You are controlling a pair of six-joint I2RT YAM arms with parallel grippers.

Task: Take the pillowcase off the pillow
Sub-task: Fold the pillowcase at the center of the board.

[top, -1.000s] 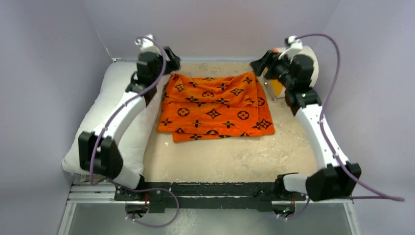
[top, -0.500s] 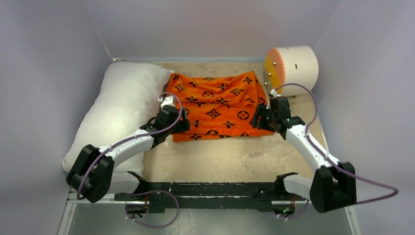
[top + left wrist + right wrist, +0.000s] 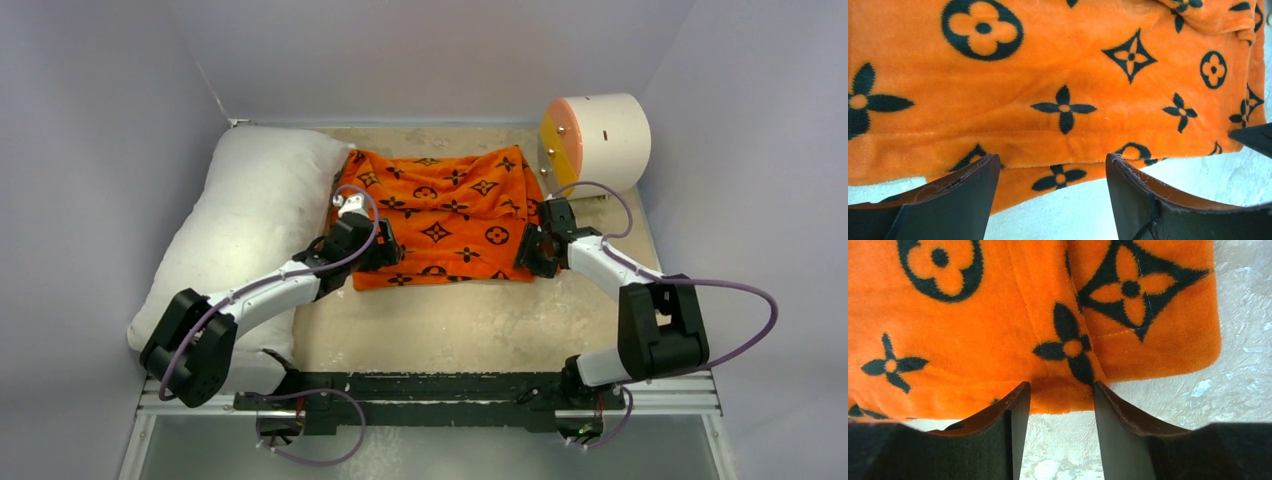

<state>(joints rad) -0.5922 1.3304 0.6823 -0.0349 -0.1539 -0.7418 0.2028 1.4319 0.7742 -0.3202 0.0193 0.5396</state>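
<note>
The orange pillowcase (image 3: 440,215) with black motifs lies flat and empty in the middle of the table, folded in loose layers. The bare white pillow (image 3: 245,225) lies apart from it along the left side. My left gripper (image 3: 385,252) is open at the pillowcase's near left edge, its fingers just above the hem (image 3: 1058,175). My right gripper (image 3: 528,250) is open at the near right corner, jaws on either side of the hem (image 3: 1063,392). The pillowcase fills the left wrist view (image 3: 1048,75) and the right wrist view (image 3: 998,315).
A white cylinder with an orange face (image 3: 595,135) stands at the back right, close to the pillowcase's far right corner. The beige tabletop (image 3: 470,320) shows in front of the fabric. Grey walls enclose the table on three sides.
A second ago both arms were raised at the back corners. They swung down to the pillowcase's near edge; since half a second ago they shifted slightly, the right elbow folding in.
</note>
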